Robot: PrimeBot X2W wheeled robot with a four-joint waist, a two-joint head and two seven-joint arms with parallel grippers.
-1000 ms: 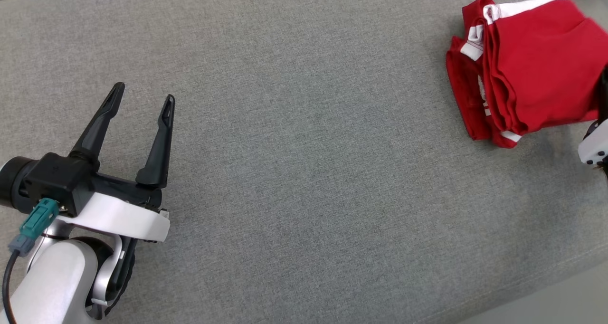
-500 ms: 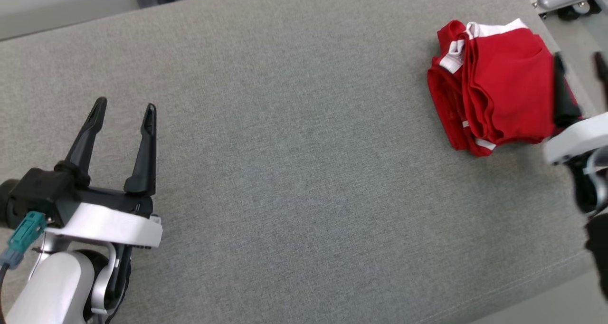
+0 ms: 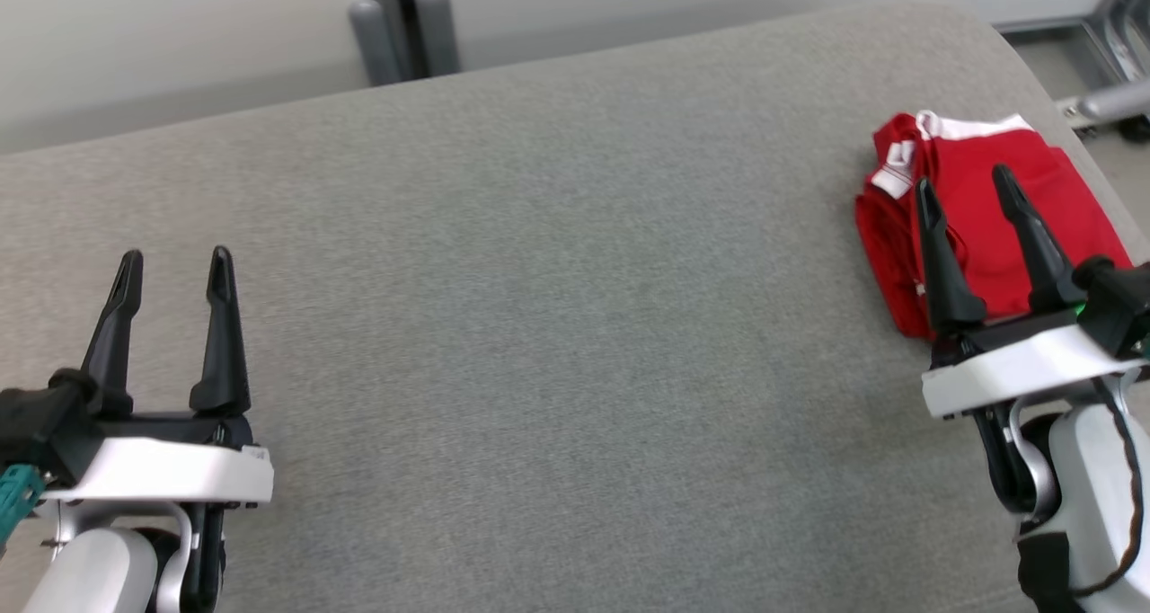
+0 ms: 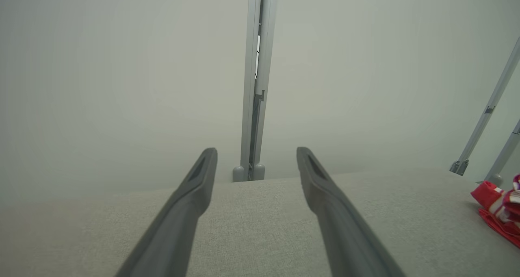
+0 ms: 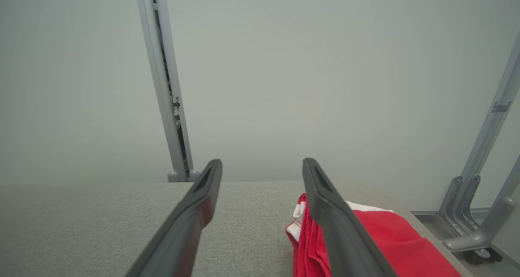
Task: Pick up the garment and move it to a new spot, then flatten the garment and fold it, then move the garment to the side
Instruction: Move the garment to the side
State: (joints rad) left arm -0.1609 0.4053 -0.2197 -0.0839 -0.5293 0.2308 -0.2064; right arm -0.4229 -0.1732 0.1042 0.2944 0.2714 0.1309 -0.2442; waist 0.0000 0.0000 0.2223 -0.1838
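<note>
Nearest the robot, the left jaws stand wide open and empty over the near left of the grey table (image 3: 575, 307). The right jaws, at the near right, are equally wide apart and grip nothing. In the head view their fingers (image 3: 934, 262) overlap the near edge of the garment (image 3: 979, 226), and the right wrist view shows them apparently raised above it. The red garment with white trim (image 5: 390, 236) lies folded in a compact stack at the far right corner of the table, close to its rounded edge. Beyond the table stand a grey post (image 3: 404, 20) and a metal frame (image 3: 1114, 101). The placing at the side appears complete, so the step in hand is judged to be the retreat. This is best done by lifting the right jaws, kept wide, up and back, so that no fingertip snags the top fold or nudges the stack toward the edge. Compared with half a second earlier, the camera has tilted up, the right jaws have left the garment's right side for the near right, and the folded stack keeps its shape.
</note>
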